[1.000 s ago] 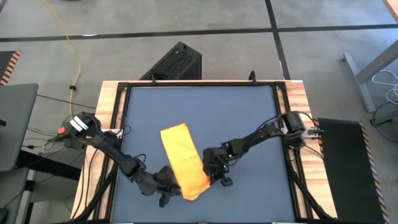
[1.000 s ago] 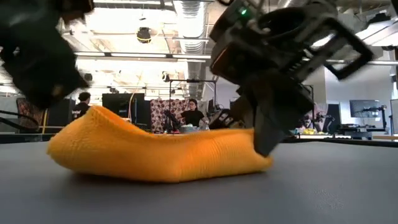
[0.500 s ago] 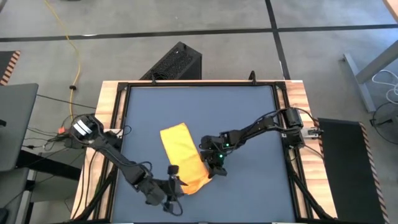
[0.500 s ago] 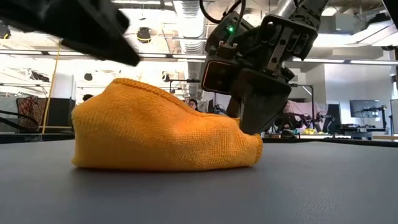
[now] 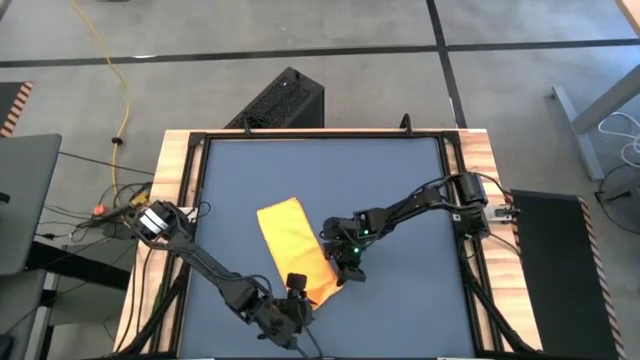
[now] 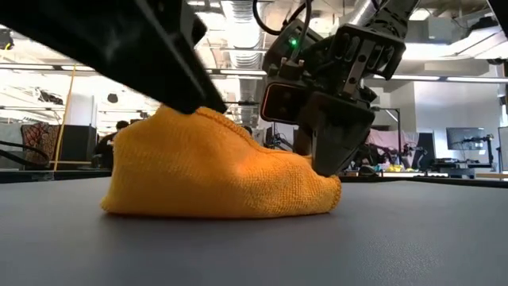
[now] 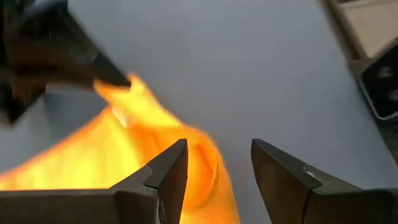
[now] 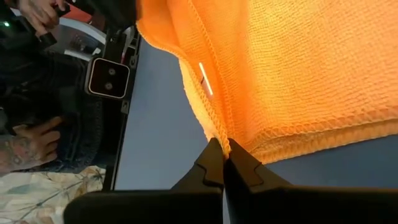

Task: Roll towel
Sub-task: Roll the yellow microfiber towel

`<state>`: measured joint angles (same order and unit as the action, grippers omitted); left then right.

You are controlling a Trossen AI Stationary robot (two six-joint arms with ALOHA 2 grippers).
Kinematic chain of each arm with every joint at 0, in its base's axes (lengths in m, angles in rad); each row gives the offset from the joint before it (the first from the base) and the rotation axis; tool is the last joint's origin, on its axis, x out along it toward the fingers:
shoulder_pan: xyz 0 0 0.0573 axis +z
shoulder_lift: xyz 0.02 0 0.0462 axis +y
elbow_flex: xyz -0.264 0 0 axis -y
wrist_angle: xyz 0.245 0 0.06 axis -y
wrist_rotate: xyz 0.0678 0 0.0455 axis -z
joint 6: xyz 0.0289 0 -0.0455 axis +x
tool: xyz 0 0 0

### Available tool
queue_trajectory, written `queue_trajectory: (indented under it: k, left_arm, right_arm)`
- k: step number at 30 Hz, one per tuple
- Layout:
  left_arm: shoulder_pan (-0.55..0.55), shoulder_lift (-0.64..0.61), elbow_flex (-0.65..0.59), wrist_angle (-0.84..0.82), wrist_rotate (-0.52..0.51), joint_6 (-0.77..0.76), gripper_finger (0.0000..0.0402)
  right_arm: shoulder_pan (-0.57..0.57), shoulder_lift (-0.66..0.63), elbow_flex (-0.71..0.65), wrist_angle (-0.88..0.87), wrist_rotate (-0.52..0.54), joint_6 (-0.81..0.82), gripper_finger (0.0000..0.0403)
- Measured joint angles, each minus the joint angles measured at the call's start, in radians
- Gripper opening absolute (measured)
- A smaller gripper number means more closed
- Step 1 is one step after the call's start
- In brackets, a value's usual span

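Observation:
The yellow-orange towel (image 5: 292, 245) lies slantwise on the dark tabletop, its near end heaped into a hump (image 6: 214, 175). My left gripper (image 5: 296, 292) is at that near end and stands open. In the left wrist view (image 7: 217, 155), the towel (image 7: 124, 162) shows past its fingers and in the gap between them. My right gripper (image 5: 347, 268) is at the towel's near right edge, shut on it. My left gripper is open at the towel's near end; I cannot tell whether its fingers touch the cloth. My right gripper pinches the towel's stitched hem (image 8: 214, 127) between its two fingertips. It comes slanting down from the table's right side. The hem rises a little off the table there (image 6: 321, 179), and the rest of the towel lies on the table.
A wooden frame (image 5: 180, 200) borders the tabletop. A black box (image 5: 283, 100) stands beyond the far edge. Bare tabletop (image 5: 400, 180) lies far and right of the towel. A person's hand (image 8: 25, 146) shows beyond the table's edge.
My left gripper has swung from the towel's near left side round to its near end, rolling as it went. The towel's near end has bunched up into a taller, shorter hump, while its far end has stayed flat. My right gripper has shifted slightly toward the far edge, still shut on the hem.

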<state>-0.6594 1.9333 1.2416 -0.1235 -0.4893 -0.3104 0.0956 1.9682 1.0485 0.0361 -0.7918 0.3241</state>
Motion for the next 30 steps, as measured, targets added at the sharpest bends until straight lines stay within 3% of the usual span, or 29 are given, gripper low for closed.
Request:
queue_trajectory:
  k: [6,15,22,30]
  left_arm:
    - [0.004,0.000,0.000,-0.095,0.008,-0.225,0.0144]
    - [0.010,0.000,-0.011,-0.080,0.139,-0.340,0.0011]
    - [0.013,-0.001,-0.140,0.076,0.171,-0.555,0.0000]
    - [0.013,-0.002,-0.196,0.150,0.169,-0.586,0.0000]
  right_arm:
    - [0.000,-0.001,0.001,-0.029,-0.004,-0.029,0.0018]
    - [0.000,-0.001,0.001,-0.038,0.003,-0.037,0.0023]
    - [0.003,-0.001,0.001,-0.039,0.010,-0.037,0.0059]
    - [0.002,-0.008,0.000,-0.048,0.008,-0.050,0.0067]
